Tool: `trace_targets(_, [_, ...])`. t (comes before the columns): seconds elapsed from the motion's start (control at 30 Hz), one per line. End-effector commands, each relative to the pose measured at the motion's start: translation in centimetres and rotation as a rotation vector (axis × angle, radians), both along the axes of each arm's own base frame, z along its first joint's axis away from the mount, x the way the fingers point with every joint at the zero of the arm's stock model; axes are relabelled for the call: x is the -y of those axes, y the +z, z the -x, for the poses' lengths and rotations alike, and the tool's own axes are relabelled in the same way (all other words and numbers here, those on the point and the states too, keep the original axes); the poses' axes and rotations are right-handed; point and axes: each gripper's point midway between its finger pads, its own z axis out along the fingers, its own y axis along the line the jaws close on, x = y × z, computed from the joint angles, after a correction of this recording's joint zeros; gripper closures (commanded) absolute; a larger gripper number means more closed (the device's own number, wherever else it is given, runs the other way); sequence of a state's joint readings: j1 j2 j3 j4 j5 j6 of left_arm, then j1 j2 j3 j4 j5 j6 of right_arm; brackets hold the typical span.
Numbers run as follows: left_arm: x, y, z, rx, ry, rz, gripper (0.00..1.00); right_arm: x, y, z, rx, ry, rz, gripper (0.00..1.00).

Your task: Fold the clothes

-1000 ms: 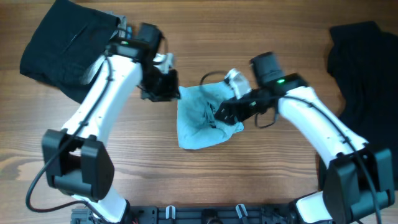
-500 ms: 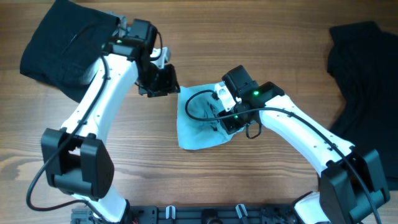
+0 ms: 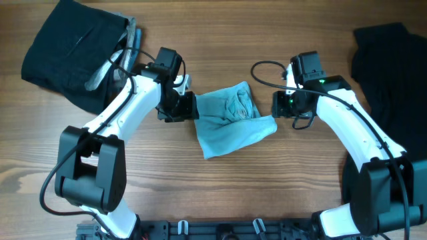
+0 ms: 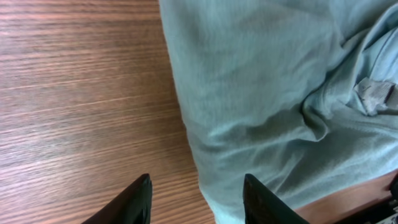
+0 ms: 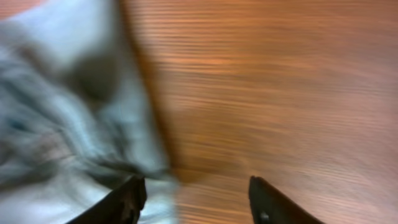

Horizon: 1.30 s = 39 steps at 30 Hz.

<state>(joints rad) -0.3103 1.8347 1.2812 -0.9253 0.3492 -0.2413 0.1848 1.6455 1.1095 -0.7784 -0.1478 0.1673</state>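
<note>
your shirt [image 3: 230,123] lies bunched between the arms, long axis running across, left gripper [image 3: 189,107] at its left edge and nearer, right gripper [image 3: 275,105] just off its right corner, both sets of jaws wide and empty

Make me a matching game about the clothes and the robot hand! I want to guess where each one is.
Things:
1. blue shirt
2. black garment
3. dark clothes
4. left hand

Places or states, as seen from overhead:
A. at the right edge
B. open, at the shirt's left edge
C. crumpled in the middle
D. in the top left corner

Pairs: 1-C, 2-D, 3-A, 4-B
</note>
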Motion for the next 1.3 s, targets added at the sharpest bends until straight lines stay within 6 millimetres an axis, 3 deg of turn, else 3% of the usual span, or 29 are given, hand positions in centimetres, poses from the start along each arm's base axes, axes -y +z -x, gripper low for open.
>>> trace_targets(0.0, [1.0, -0.7, 0.6, -0.021, -0.013, 0.031, 0.53, -6.1, 1.9, 0.6, 0.069, 0.328, -0.301, 0.38])
trace_targets(0.1, [1.5, -0.6, 0.8, -0.019, -0.028, 0.036, 0.51, -6.5, 2.2, -1.0, 0.141, 0.34, -0.299, 0.32])
trace_targets(0.2, [1.9, -0.6, 1.0, -0.02, -0.04, 0.036, 0.51, -7.0, 0.7, -2.0, 0.146, 0.338, -0.274, 0.32])
trace_targets(0.3, [2.0, -0.6, 1.0, -0.016, -0.044, 0.036, 0.5, -9.6, -0.5, -1.7, 0.149, 0.445, -0.32, 0.34])
trace_targets(0.33, [2.0, -0.6, 1.0, -0.013, -0.044, 0.037, 0.5, -10.1, -0.8, -1.9, 0.162, 0.461, -0.32, 0.4])
trace_targets(0.37, [2.1, -0.6, 0.9, -0.011, -0.045, 0.038, 0.5, -10.4, -1.0, -2.3, 0.177, 0.466, -0.311, 0.61])
trace_targets(0.4, [2.1, -0.6, 0.9, -0.009, -0.044, 0.039, 0.5, -10.8, -0.7, -3.5, 0.23, 0.467, -0.304, 0.93])
trace_targets(0.6, [2.1, -0.6, 0.7, -0.002, -0.045, 0.04, 0.49, -11.5, 2.4, -8.0, 0.462, 0.464, -0.316, 0.96])
trace_targets(0.73, [2.3, -0.5, 0.2, 0.02, -0.045, 0.049, 0.48, -7.4, 2.2, -10.6, 0.495, 0.312, -0.189, 0.95])
trace_targets(0.77, [2.4, -0.5, 0.1, 0.026, -0.045, 0.05, 0.48, -6.8, 2.2, -10.8, 0.498, 0.304, -0.18, 0.83])
trace_targets(0.8, [2.4, -0.5, -0.1, 0.033, -0.045, 0.053, 0.48, -6.5, 2.1, -10.8, 0.497, 0.309, -0.172, 0.46])
trace_targets(0.83, [2.5, -0.5, -0.2, 0.038, -0.045, 0.055, 0.47, -6.1, 1.9, -10.8, 0.491, 0.3, -0.153, 0.28])
trace_targets(0.9, [2.5, -0.5, -0.3, 0.041, -0.045, 0.056, 0.44, -4.2, 1.2, -11.0, 0.46, 0.219, -0.092, 0.26])
trace_targets(1.0, [2.5, -0.5, -0.3, 0.041, -0.045, 0.055, 0.34, -3.3, 0.1, -8.9, 0.339, 0.171, -0.14, 0.29])
trace_targets(1.07, [2.4, -0.5, -0.6, 0.057, -0.044, 0.048, 0.32, -3.6, -1.0, -5.9, 0.209, 0.203, -0.184, 0.3])
trace_targets(1.1, [2.2, -0.6, -1.2, 0.083, -0.041, 0.029, 0.3, -3.2, -2.1, -3.4, 0.089, 0.189, -0.177, 0.28])
trace_targets(1.17, [1.8, -0.7, -2.2, 0.126, -0.035, -0.002, 0.28, -2.9, -3.1, -0.7, -0.025, 0.179, -0.174, 0.32])
trace_targets(1.2, [1.5, -0.8, -2.7, 0.148, -0.03, -0.02, 0.28, -2.7, -3.4, 0.9, -0.095, 0.167, -0.172, 0.38])
trace_targets(1.27, [1.6, -1.3, -3.4, 0.17, -0.034, -0.027, 0.29, -3.3, -3.2, 2.7, -0.168, 0.173, -0.222, 0.71])
